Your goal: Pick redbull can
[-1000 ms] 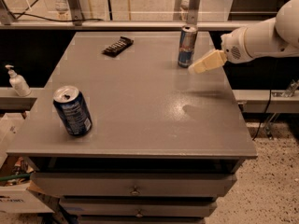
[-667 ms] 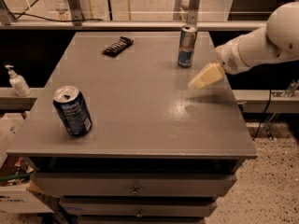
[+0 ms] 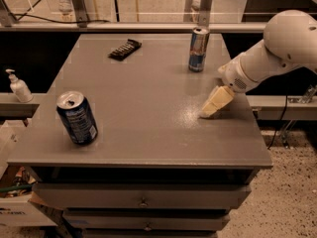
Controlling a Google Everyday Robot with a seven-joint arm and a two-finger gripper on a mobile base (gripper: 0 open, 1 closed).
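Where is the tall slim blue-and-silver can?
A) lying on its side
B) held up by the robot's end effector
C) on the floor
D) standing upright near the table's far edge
D: the redbull can stands upright near the far edge of the table, apart from the end effector, which is low over the table's right side, nearer the camera than the can.

Nothing readable: white print on the dark blue can [image 3: 78, 119], maybe a logo on the redbull can [image 3: 198, 49]; gripper [image 3: 208, 112] near its right.
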